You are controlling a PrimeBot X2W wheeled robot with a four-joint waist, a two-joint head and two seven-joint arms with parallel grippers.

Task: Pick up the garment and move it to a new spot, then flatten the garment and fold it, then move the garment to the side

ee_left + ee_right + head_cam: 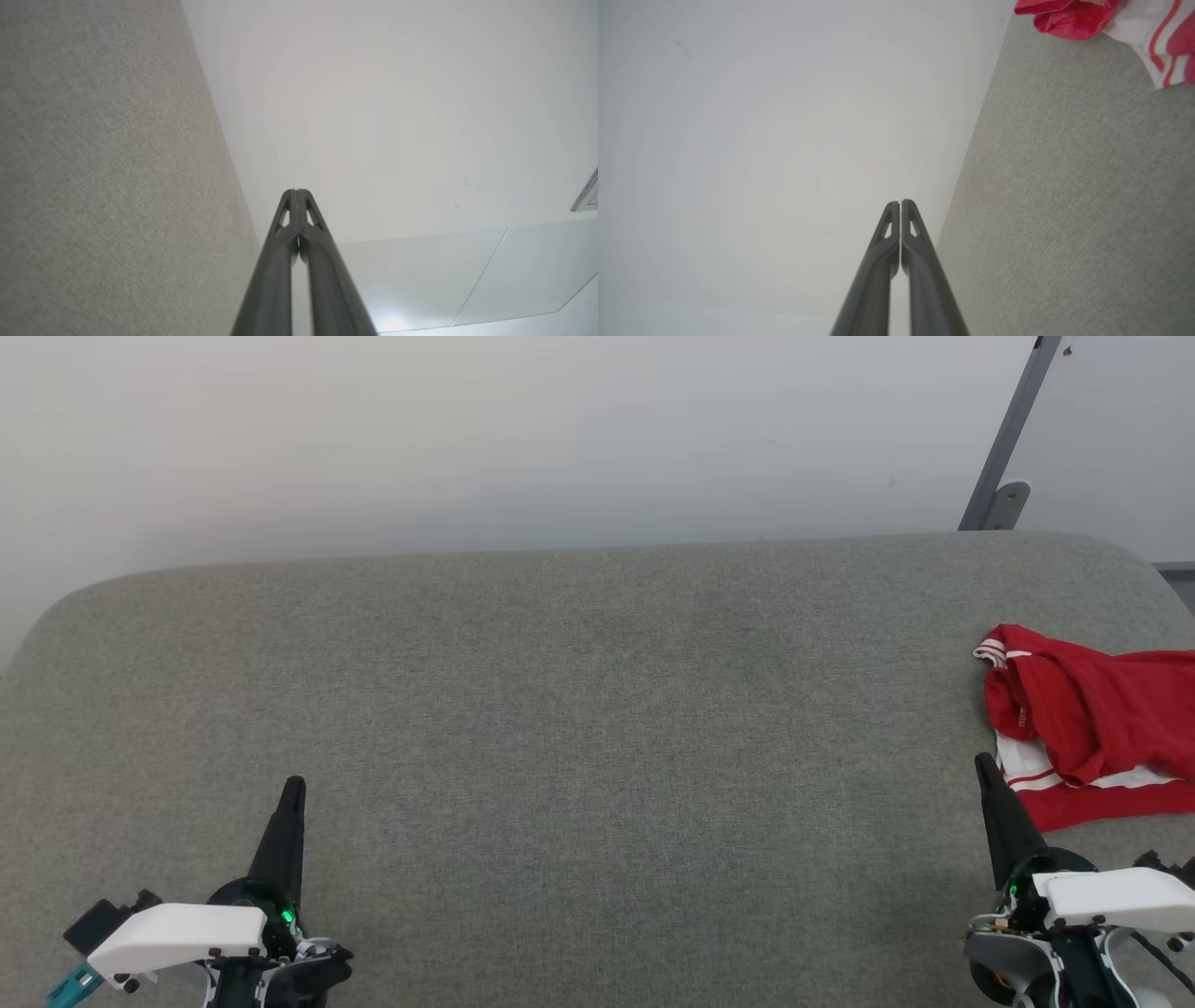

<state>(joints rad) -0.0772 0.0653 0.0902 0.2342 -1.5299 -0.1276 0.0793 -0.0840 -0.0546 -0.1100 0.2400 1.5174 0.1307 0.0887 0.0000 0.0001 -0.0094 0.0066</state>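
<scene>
- Left gripper: two long dark fingers pressed together on nothing, low over the near left of the surface, tips pointing away from the robot.
- Right gripper: fingers likewise closed and empty. It is near the garment, and the right wrist view shows a gap between them.
- The garment lies bunched at the far right of the padded top and runs past the edge of the head view. It is soft bright red cloth in loose, rumpled folds, with white bands and thin red stripes showing underneath.
- Stage, as a judgement: a heap at the side fits a garment waiting to be picked up, and equally one already set aside. The pictures do not settle which, so no next move can be fixed.
- Handling, as a judgement: cloth this limp would sag and drape from any pinch.
- The surface is coarse grey woven fabric with rounded corners. Behind it are a plain pale wall and a grey metal post.
</scene>
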